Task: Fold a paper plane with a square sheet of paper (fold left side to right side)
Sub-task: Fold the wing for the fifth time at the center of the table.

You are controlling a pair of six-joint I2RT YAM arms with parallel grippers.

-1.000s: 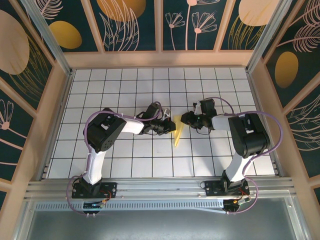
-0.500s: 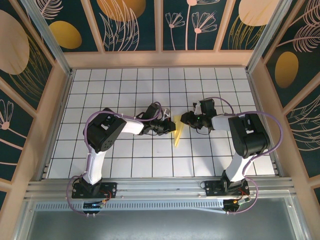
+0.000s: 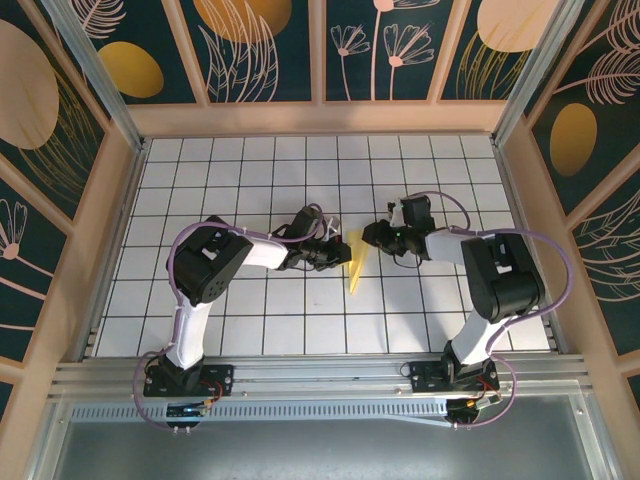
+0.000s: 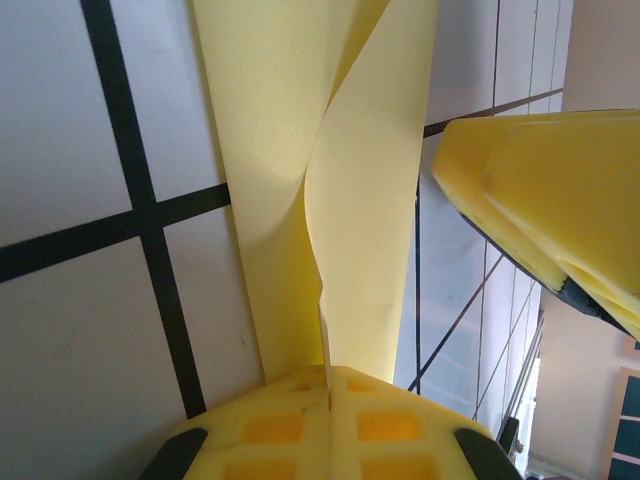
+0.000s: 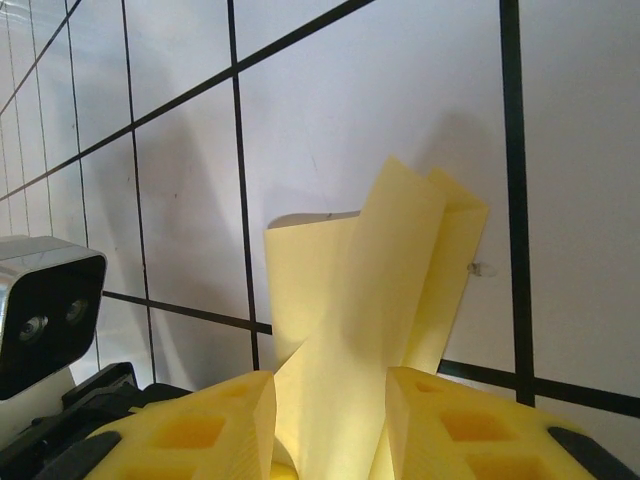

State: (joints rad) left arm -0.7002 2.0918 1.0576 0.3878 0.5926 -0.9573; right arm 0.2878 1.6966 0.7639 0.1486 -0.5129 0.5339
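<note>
Left claw [image 4: 328, 385]: we see it clenched tight on one end of the sheet of paper [image 4: 360, 200], which is folded into a long thin strip with flaps.
Right claw [image 5: 330, 385]: its two yellow fingers stand a little apart, and the other end of the paper runs between them. We cannot tell if they press on it.
Where the paper is: in the middle of the bench [image 3: 250, 300], between the two claws, partly lifted and twisted.
What has changed: almost nothing. The paper and both claws sit where they were a second ago. Only the right arm's elbow has swung out a bit to the side.
What that means: we think the left claw is holding the strip steady between folds. The flaps stand loose, so the plane does not look done yet.
</note>
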